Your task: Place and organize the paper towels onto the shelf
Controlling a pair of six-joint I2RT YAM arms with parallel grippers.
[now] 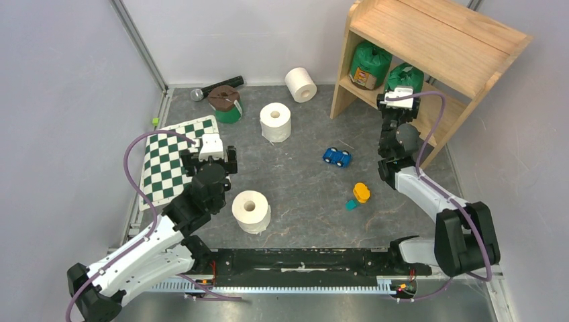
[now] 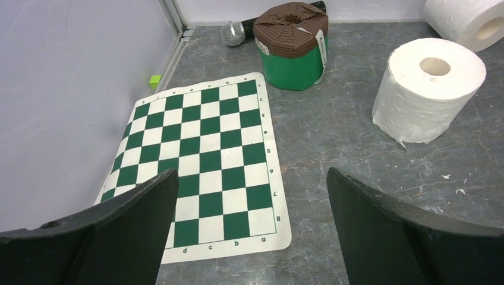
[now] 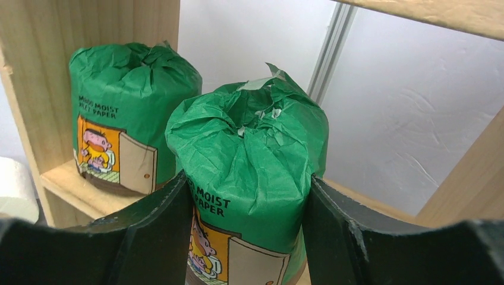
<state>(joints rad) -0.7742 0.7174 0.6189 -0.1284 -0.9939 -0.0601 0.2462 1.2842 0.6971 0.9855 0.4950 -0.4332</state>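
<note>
The wooden shelf [image 1: 436, 40] stands at the back right. One green-wrapped paper towel roll [image 1: 369, 64] stands on its lower board. My right gripper [image 1: 400, 100] is shut on a second green roll [image 3: 249, 148] just right of the first [image 3: 128, 101], with a finger pressed on each side; its base is hidden. On the table floor are three bare white rolls: one on its side [image 1: 300, 84] and two upright [image 1: 275, 121] [image 1: 251, 210]. A third green roll [image 2: 291, 50] has a brown top. My left gripper [image 2: 251, 175] hangs open over the mat's corner, holding nothing.
A green-white checkerboard mat [image 1: 171, 161] lies at the left. A black microphone [image 1: 215, 87] lies by the back wall. A blue toy car [image 1: 337, 157], an orange piece [image 1: 361, 192] and a small green cube [image 1: 155, 121] lie on the floor. Walls close in left and right.
</note>
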